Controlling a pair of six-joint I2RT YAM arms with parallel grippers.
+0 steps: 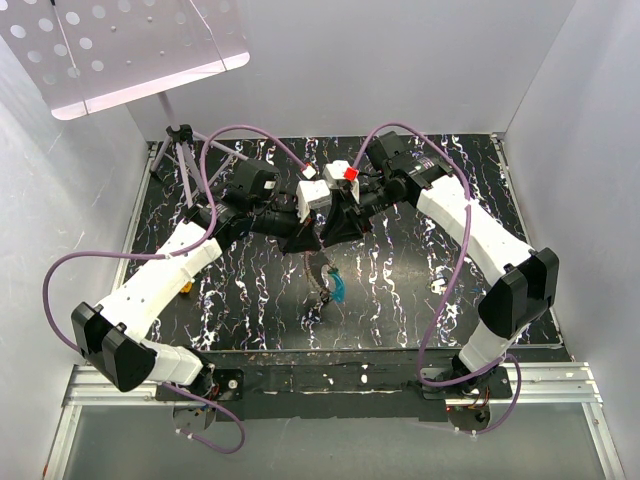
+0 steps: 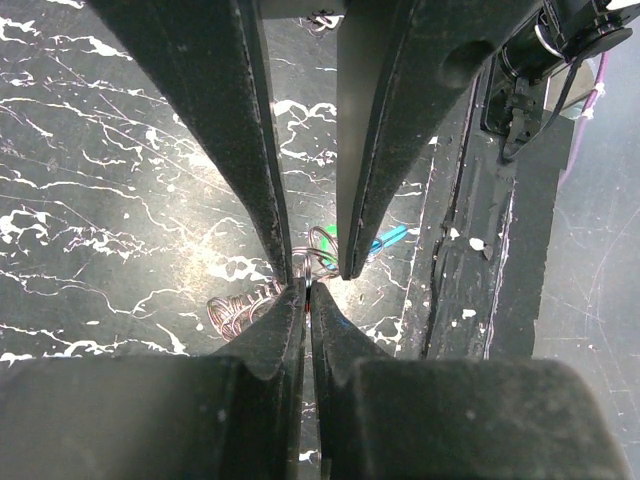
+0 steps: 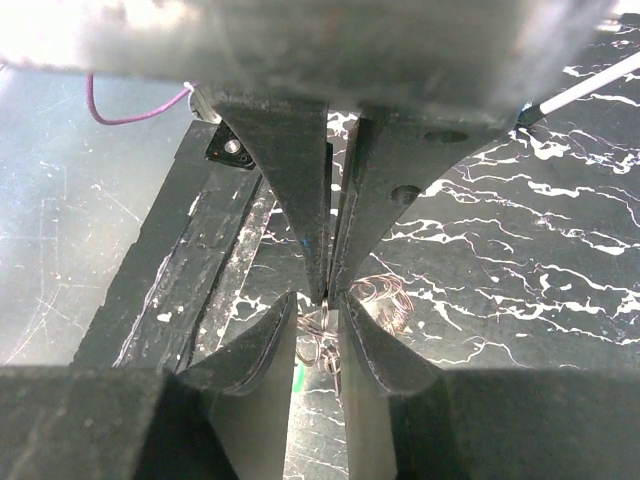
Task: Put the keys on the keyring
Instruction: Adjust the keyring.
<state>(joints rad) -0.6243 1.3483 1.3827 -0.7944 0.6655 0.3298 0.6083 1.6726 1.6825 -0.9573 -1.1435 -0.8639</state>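
Keyring (image 3: pixel 320 328) hangs in the air above the worktop (image 1: pixel 420 290), midway between the two arms, right where the two sets of pincer tips meet. On the near side of the keyring a teal key (image 1: pixel 337 287) dangles. It seems to be already threaded on, though the wire is too fine to be sure. Below the keyring and a little to one side, a tangle of thin wire loops (image 2: pixel 240 312) hangs in the air.

At the keyring itself, the left pincer (image 2: pixel 307 292) is clamped tight on the wire, tips touching. The right pincer (image 3: pixel 318 300) faces it from the opposite side, jaws partly apart with the keyring between them. I cannot tell whether its pads press the wire.

The step in hand looks like prising the coil apart or feeding a key in. To do it well, the left should hold firm without twisting. The right should work close to the split end in small moves, so the springy wire does not snap free or the teal key slide off.

Beyond the keyring, no box, tray or dish shows, and nothing here sits in a container.
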